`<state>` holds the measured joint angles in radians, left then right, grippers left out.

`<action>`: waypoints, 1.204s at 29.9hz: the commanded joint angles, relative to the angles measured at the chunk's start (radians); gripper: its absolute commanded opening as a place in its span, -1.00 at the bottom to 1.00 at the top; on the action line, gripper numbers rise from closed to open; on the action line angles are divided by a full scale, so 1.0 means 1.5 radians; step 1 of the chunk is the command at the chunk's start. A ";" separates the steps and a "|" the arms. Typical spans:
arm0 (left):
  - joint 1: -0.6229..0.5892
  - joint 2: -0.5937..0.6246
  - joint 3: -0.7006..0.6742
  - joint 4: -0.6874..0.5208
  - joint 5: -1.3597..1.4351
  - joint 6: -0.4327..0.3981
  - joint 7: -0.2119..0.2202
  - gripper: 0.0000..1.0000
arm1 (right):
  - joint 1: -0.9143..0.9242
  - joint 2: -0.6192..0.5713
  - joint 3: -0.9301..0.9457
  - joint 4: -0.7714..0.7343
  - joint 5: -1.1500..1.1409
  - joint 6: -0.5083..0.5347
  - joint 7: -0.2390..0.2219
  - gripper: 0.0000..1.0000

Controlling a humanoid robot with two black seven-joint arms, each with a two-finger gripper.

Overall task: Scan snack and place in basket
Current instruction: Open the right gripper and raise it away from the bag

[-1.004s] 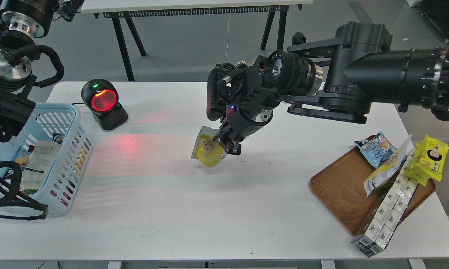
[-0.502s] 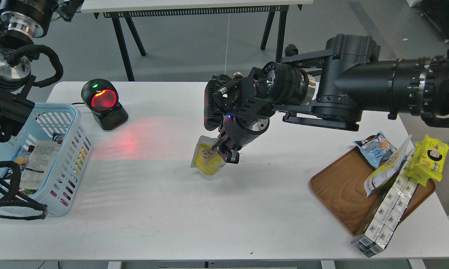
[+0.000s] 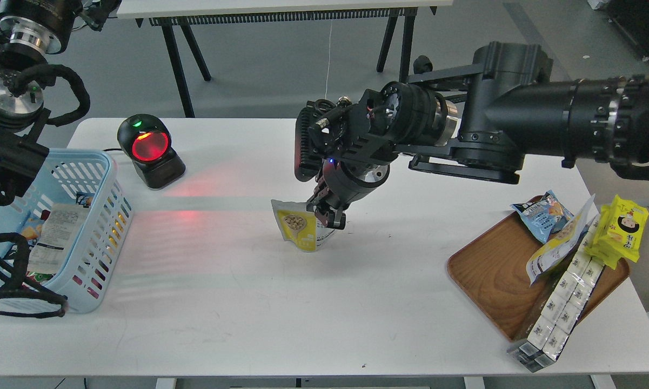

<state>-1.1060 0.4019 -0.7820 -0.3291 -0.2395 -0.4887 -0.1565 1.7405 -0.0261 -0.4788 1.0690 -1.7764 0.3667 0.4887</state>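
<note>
The right gripper (image 3: 324,212) was closed on the top edge of the snack (image 3: 297,226), which stood mid-table, well apart from the scanner (image 3: 149,149); judged mid-scan, the pouch next needed presenting to it, then the basket (image 3: 100,216)

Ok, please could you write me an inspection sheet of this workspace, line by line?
Surface: white table, scanner's red glow on it.
Job's things: snack mid-table, yellow front visible; basket at left edge, packets inside.
Clutter: scanner lit red; wooden tray with blue packet, yellow cartoon pack, white boxes.
Grippers: right gripper shut on snack's top edge; left gripper not in view.
Cables: black bundle over basket.
Surroundings: second table's legs behind, grey floor.
</note>
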 commanded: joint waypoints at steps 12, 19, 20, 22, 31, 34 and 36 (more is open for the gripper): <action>-0.002 0.001 0.001 0.000 0.000 0.000 0.003 1.00 | 0.043 -0.081 0.023 0.037 0.001 0.000 0.000 -0.33; -0.008 0.008 0.009 -0.009 0.014 0.000 0.024 0.99 | 0.072 -0.190 0.071 0.059 0.005 0.000 0.000 0.03; -0.011 0.014 0.017 -0.009 0.022 0.000 0.032 0.98 | 0.070 -0.205 0.086 0.059 0.010 0.000 0.000 0.18; -0.022 0.031 0.036 -0.009 0.037 0.000 0.037 0.96 | 0.062 -0.240 0.113 0.059 0.030 0.000 0.000 0.63; -0.059 0.093 0.137 -0.104 0.077 0.000 0.039 0.96 | -0.056 -0.366 0.209 0.028 0.140 -0.009 0.000 0.93; -0.094 0.096 0.163 -0.140 0.168 0.000 0.039 0.96 | -0.122 -0.383 0.261 -0.004 0.200 -0.009 0.000 0.96; -0.103 0.097 0.166 -0.162 0.252 0.000 0.039 0.96 | -0.160 -0.395 0.297 -0.029 0.242 -0.009 0.000 0.96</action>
<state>-1.2320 0.5431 -0.5507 -0.5233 -0.0261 -0.4888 -0.0981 1.5871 -0.5925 -0.1105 1.0774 -1.5017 0.3534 0.4887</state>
